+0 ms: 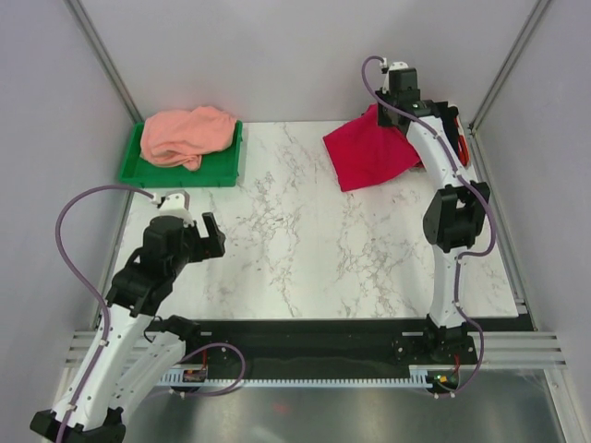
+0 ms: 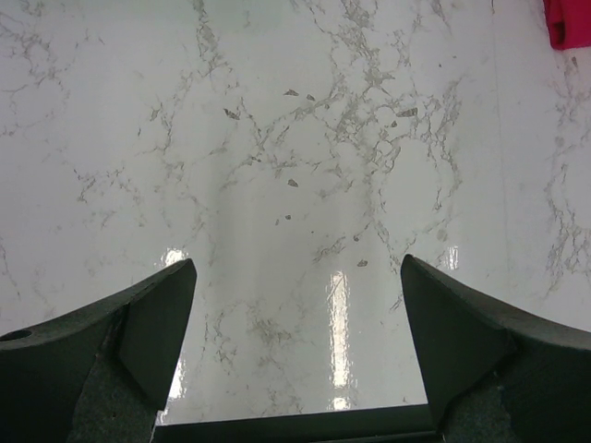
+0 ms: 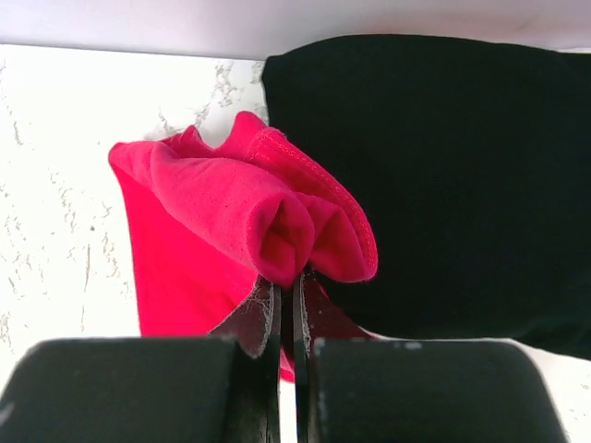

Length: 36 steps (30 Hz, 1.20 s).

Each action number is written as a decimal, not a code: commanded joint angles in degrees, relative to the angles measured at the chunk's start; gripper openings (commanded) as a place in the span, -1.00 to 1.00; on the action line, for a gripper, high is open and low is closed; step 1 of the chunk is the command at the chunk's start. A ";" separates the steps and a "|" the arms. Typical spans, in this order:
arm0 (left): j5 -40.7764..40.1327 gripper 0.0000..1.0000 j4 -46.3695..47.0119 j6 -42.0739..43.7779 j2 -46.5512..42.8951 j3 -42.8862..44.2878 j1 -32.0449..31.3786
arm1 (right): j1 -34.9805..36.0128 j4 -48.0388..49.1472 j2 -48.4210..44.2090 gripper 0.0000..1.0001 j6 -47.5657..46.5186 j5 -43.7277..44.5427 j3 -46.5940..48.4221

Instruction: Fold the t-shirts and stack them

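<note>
The crimson-red t-shirt (image 1: pixel 369 152) lies at the far right of the table, one edge lifted. My right gripper (image 1: pixel 390 108) is shut on a bunched fold of it (image 3: pixel 277 221), holding it above the table. The black t-shirt (image 3: pixel 443 175) lies flat right behind the red one in the right wrist view; in the top view my right arm hides it. The salmon-pink t-shirt (image 1: pixel 185 136) lies crumpled in the green tray at the far left. My left gripper (image 1: pixel 194 235) is open and empty over bare marble (image 2: pixel 295 185) at the near left.
The green plastic tray (image 1: pixel 227 168) sits at the far left corner. Grey walls close in the back and both sides. A black strip and metal rail run along the table's near edge (image 1: pixel 305 328). A corner of red cloth (image 2: pixel 568 23) shows in the left wrist view.
</note>
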 commanded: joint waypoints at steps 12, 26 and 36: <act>-0.32 0.99 2.38 -0.45 1.01 -0.58 0.21 | -6.90 -3.25 -0.14 -1.00 0.62 0.38 15.22; 0.12 0.99 2.55 -0.45 2.77 -0.58 0.21 | -12.69 -1.50 2.68 -1.00 0.88 -1.73 18.48; -0.05 0.99 2.64 -0.54 4.26 -0.93 0.13 | -16.13 8.07 8.21 -1.00 -2.02 -0.59 17.69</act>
